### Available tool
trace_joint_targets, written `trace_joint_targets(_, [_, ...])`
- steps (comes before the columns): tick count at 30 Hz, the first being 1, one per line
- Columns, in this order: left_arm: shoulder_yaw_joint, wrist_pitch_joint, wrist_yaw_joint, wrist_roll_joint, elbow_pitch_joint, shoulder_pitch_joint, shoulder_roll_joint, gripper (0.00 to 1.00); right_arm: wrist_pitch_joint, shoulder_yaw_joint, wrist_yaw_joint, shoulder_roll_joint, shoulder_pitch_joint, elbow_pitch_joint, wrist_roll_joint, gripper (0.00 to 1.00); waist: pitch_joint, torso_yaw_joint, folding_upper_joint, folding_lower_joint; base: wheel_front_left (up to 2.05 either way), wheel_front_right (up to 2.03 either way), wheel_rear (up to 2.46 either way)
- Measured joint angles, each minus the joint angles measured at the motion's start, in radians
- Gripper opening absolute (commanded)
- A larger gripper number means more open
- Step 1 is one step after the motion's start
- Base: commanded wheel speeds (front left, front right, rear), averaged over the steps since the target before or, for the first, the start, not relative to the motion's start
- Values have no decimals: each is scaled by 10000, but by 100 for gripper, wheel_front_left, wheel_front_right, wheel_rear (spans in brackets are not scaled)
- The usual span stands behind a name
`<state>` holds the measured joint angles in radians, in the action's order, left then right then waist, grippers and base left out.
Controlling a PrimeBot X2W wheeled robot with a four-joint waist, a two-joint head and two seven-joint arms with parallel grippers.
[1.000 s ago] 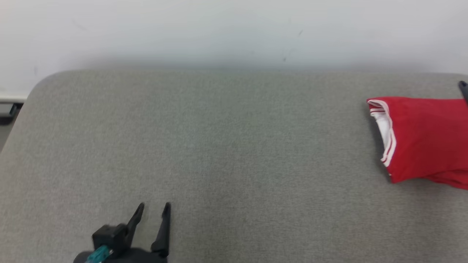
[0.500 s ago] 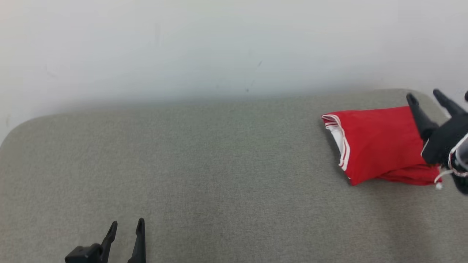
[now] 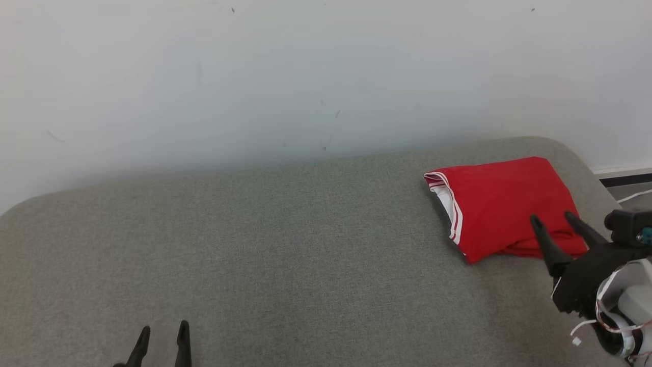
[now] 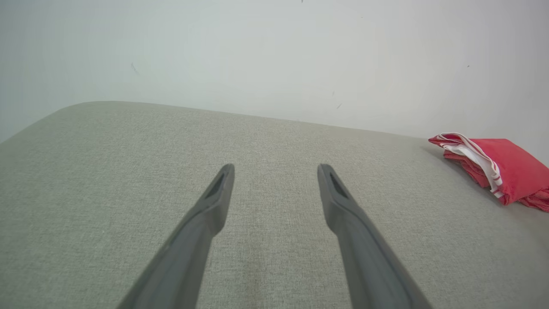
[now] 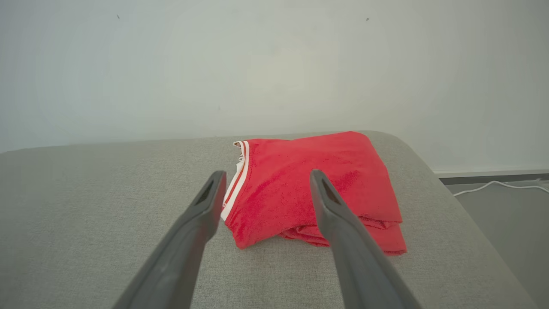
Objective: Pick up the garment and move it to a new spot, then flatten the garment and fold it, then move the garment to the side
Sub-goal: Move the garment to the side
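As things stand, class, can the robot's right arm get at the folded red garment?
Probably yes. The right gripper hangs open just at the near edge of the garment, fingers pointing at it, and nothing lies between them on the grey surface.

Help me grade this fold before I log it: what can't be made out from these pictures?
- Red garment: underside and inner layers, covered by its own top fold in every view; its type is unclear.
- Its right part in the left wrist view: cut off by the right edge.
- Its near corner in the head view: behind the right gripper.
- Left gripper: all but the fingertips cut off by the head view's bottom edge.
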<state>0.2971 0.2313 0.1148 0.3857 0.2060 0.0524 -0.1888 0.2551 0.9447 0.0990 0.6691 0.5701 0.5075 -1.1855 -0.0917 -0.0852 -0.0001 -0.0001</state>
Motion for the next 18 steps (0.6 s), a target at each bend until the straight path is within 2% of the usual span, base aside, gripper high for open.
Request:
trace_joint_targets(5, [-282,42,84,-113,-242,423,-58,100,0,-500,178,165,-813,-1237,454,100,-17,13,0,0,0,0,0])
trace_joint_targets(11, [-644,58,88,-525,-514,619,-127,100,0,-1273,255,476,-1921,-2161,1147,100,-19,14,0,1,0,0,0])
trace_joint_targets(14, [-842,58,94,-686,-583,730,-71,100,0,-1615,255,468,-2567,-2458,1511,100,-6,23,1,1,0,0,0])
trace_joint_targets(18, [-1356,69,94,-940,-662,933,84,100,0,-2569,255,178,-3382,-2157,2004,100,27,16,0,1,0,0,0])
